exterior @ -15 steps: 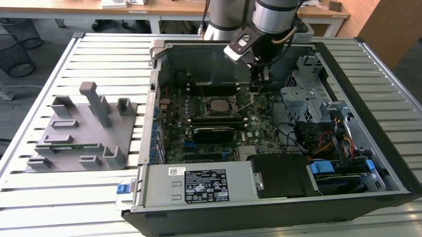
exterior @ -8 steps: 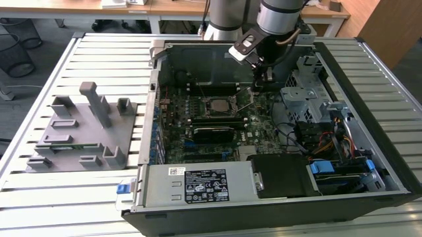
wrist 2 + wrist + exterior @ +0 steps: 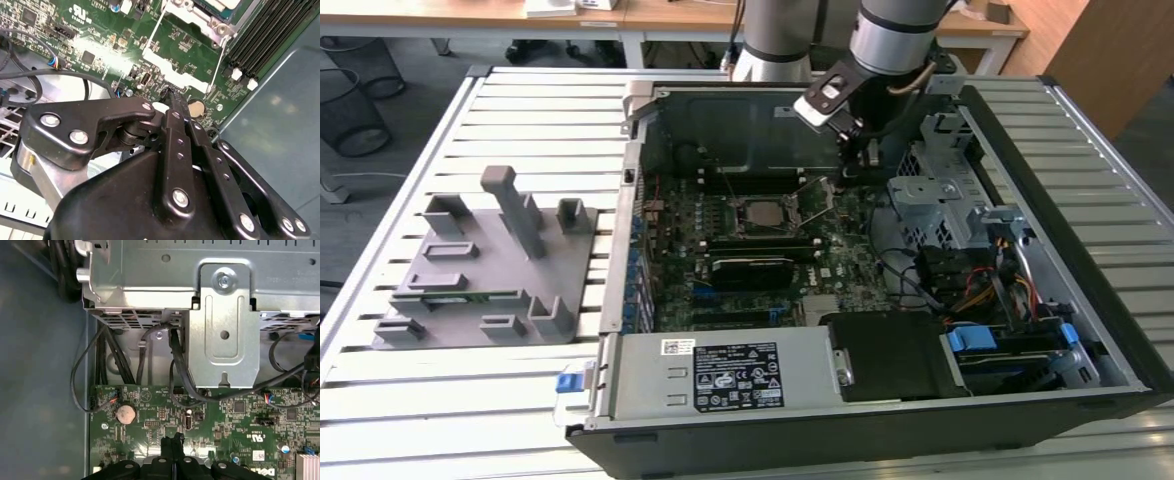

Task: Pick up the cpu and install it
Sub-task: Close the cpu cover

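The gripper (image 3: 857, 165) hangs inside the open computer case (image 3: 1014, 160), in the upper part of the exterior view and toward the exterior view's right. In both wrist views its two black fingers (image 3: 167, 445) are pressed together with only a thin seam between them, and nothing shows clamped there (image 3: 174, 95). The tips sit low over the green motherboard (image 3: 225, 415), near the round coin cell (image 3: 125, 413); whether they touch the board cannot be told.

The cpu (image 3: 761, 213) appears to lie in the socket at the middle of the board, as a grey square inside the metal frame, well apart from the gripper toward the exterior view's left. The socket's hinged load frame stands open between the socket and the fingers.

Room is tight. A bare metal drive cage (image 3: 225, 325) rises just beside the board edge, with black cables (image 3: 180, 370) running out from under it and across the board. The case's flat grey-blue wall (image 3: 40, 365) borders the board close to the fingers. On the slatted table (image 3: 520, 90) at the exterior view's left lies a grey fixture tray (image 3: 467, 270).
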Controlling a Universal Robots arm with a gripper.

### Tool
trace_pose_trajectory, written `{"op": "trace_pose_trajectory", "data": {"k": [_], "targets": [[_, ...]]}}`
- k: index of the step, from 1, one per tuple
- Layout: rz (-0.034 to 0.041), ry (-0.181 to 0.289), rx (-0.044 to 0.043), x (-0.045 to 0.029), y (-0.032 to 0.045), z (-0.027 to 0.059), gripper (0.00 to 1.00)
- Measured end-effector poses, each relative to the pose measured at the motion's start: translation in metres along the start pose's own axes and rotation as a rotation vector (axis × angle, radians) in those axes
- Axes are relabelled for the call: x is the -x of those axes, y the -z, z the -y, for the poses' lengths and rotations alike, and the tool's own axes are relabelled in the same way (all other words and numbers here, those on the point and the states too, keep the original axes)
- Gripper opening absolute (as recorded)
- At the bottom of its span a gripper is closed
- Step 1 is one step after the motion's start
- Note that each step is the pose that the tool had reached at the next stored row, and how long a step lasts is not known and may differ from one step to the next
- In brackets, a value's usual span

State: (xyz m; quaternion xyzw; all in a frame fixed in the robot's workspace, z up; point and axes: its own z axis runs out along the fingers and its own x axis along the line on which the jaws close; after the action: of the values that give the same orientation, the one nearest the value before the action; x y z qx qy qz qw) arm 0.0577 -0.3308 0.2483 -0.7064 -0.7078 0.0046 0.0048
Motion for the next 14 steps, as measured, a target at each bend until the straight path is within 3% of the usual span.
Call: {"op": "trace_pose_trajectory", "data": {"k": [9,14], "targets": [[0.0001,0.001,-0.0065,-0.0010,-0.0112,-0.0015,0.11],[0.0001,0.001,-0.0074,-0.0010,-0.0114,0.0108,0.11]]}}
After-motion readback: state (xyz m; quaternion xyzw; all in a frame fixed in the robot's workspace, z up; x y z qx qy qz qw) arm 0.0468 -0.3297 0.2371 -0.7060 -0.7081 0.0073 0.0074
